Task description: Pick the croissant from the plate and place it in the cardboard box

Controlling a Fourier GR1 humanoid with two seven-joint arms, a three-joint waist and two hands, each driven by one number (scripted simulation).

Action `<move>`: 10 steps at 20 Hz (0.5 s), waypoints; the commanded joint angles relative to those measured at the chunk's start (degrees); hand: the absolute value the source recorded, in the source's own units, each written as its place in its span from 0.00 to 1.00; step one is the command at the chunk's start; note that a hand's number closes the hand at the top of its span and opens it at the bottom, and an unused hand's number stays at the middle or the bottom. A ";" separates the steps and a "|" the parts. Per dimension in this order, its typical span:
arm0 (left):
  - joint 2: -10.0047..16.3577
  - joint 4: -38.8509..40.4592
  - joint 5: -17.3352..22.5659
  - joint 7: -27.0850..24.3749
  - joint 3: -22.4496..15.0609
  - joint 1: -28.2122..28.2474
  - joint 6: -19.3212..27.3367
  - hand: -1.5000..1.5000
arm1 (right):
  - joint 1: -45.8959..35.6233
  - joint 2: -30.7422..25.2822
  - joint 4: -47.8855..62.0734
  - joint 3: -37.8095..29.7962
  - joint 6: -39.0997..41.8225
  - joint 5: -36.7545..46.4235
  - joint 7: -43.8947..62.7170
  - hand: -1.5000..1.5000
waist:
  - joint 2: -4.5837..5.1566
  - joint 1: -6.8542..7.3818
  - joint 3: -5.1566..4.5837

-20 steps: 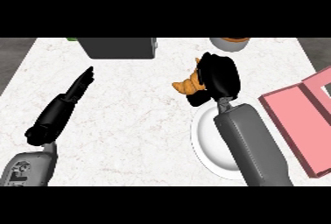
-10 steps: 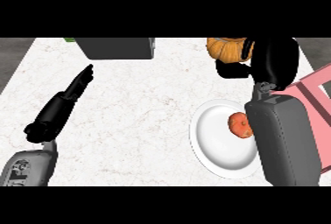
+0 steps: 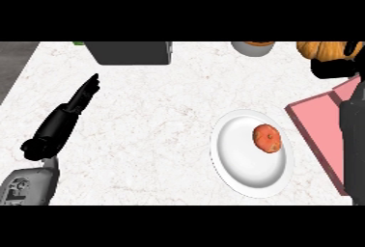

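Note:
My right hand (image 3: 336, 67) is at the far right top, its fingers curled round the orange-brown croissant (image 3: 318, 48), which it holds up near the view's top right corner. Just below it lies the pink box (image 3: 319, 120), its flap open at the right edge; my right forearm hides part of it. The white plate (image 3: 246, 164) lies right of centre with a round orange-red fruit (image 3: 267, 138) on it. At the left my left hand (image 3: 77, 100) rests open on the counter, fingers straight and pointing away.
A dark grey box-like container (image 3: 132, 52) stands at the top centre-left. A round bowl or cup (image 3: 252, 47) shows at the top edge right of centre. The counter's left edge runs along a dark strip (image 3: 14, 62).
My right hand has carried the croissant from beside the plate up and to the right, to above the pink box. The fruit on the plate has come into view. The left hand has not moved.

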 commanded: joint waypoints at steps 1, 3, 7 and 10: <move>0.29 -0.90 0.60 1.05 0.16 -0.23 -1.05 0.50 | 1.04 -6.34 3.63 -3.61 4.99 -2.92 -3.07 1.00 | 0.02 0.11 0.01; -0.25 -1.80 -0.15 0.62 -0.65 1.32 -0.60 0.50 | 1.80 -7.30 7.96 -4.33 7.35 -3.58 -3.55 1.00 | 0.06 0.37 0.01; -0.19 -1.38 0.14 3.08 0.21 -1.69 -0.08 0.50 | 3.11 -10.44 10.45 -9.16 18.33 -11.24 -5.35 1.00 | -0.10 -0.46 0.01; -0.16 -0.27 0.17 -0.82 0.33 0.89 -0.74 0.50 | 3.52 -13.90 14.46 -11.13 19.78 -13.62 -8.93 1.00 | 0.03 0.04 -0.01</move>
